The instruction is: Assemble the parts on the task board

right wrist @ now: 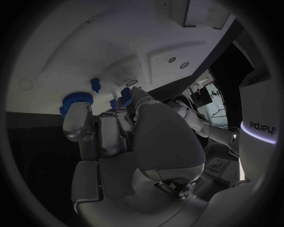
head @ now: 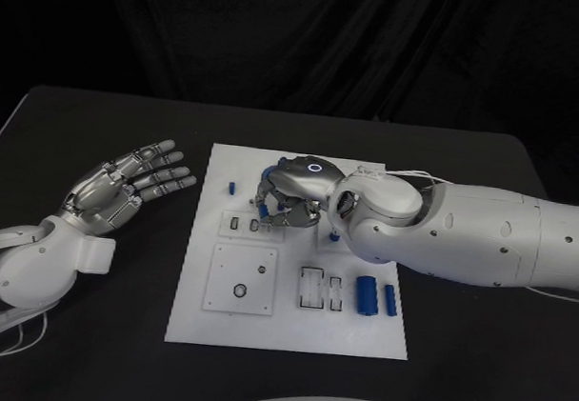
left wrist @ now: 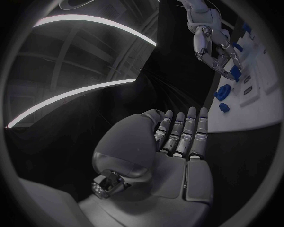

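The white task board (head: pixel 359 346) lies in the middle of the black table. My right hand (head: pixel 292 194) hangs over its far middle with the fingers curled down. In the left wrist view the right hand (left wrist: pixel 210 43) pinches a small blue part (left wrist: pixel 235 72) at its fingertips; the same blue part (right wrist: pixel 126 92) sits by the thumb in the right wrist view. A round blue part (right wrist: pixel 74 100) and a small blue peg (right wrist: pixel 94 85) stand on the board just beyond the fingers. My left hand (head: pixel 123 184) is held above the table, fingers spread and holding nothing, left of the board.
Two blue cylinders (head: pixel 379 297) lie side by side at the board's right, near narrow slots (head: pixel 312 287). A small blue part (head: pixel 231 187) stands near the board's far left edge. A square plate with a ring (head: pixel 242 278) occupies the near left of the board.
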